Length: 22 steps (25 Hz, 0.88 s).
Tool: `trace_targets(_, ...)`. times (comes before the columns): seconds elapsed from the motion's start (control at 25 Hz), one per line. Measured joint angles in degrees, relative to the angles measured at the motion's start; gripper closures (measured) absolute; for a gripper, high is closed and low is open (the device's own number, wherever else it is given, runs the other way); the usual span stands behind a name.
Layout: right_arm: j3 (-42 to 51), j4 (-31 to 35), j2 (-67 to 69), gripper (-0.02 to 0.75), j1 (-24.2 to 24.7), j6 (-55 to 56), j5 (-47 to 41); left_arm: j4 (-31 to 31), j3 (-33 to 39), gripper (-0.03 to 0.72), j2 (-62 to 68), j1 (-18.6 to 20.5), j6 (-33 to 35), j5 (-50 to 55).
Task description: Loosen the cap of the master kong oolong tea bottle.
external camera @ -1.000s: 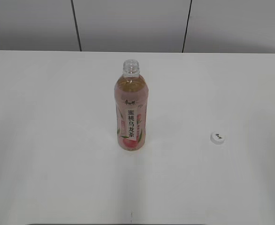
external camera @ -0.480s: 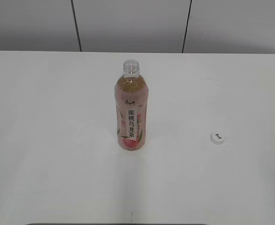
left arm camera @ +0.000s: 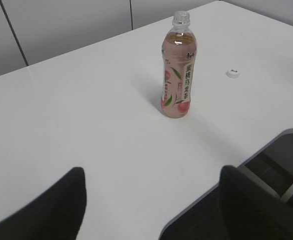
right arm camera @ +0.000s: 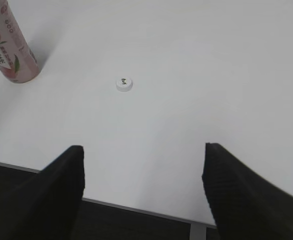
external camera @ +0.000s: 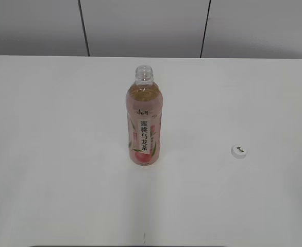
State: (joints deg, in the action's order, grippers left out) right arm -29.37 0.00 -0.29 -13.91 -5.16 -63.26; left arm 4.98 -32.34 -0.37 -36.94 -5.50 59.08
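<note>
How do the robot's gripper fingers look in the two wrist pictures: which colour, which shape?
Left gripper: two black, matte fingers with rounded tips, blurred by closeness. Right gripper: the same black fingers, broad, with a finely ribbed or knurled surface. No cables, markings or arm links are in view.

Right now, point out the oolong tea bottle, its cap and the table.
master kong oolong tea bottle [external camera: 144,131], exterior view, on the white label strip.
cap [external camera: 239,151], exterior view, on its top face, lying on the table apart from the bottle.
table [external camera: 53,154], exterior view, on bare white surface.
</note>
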Motion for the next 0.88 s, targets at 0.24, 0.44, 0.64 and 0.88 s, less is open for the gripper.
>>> trace_targets(0.24,0.0,0.0,0.0,0.181,0.0,0.0,0.0,0.0,0.0,0.191,0.0,0.0,0.17,0.0)
trace_targets(0.44,0.0,0.0,-0.05,0.181,2.67,0.0,0.19,-0.14,0.0,0.191,0.0,6.04,0.17,-0.04)
trace_targets(0.64,0.0,0.0,-0.05,0.181,13.04,0.07,0.21,-0.2,0.0,0.191,0.0,25.21,0.19,-0.04)
trace_targets(0.88,0.0,0.0,-0.05,0.181,15.24,0.12,0.3,-0.2,0.0,0.191,0.0,34.13,0.19,-0.04)
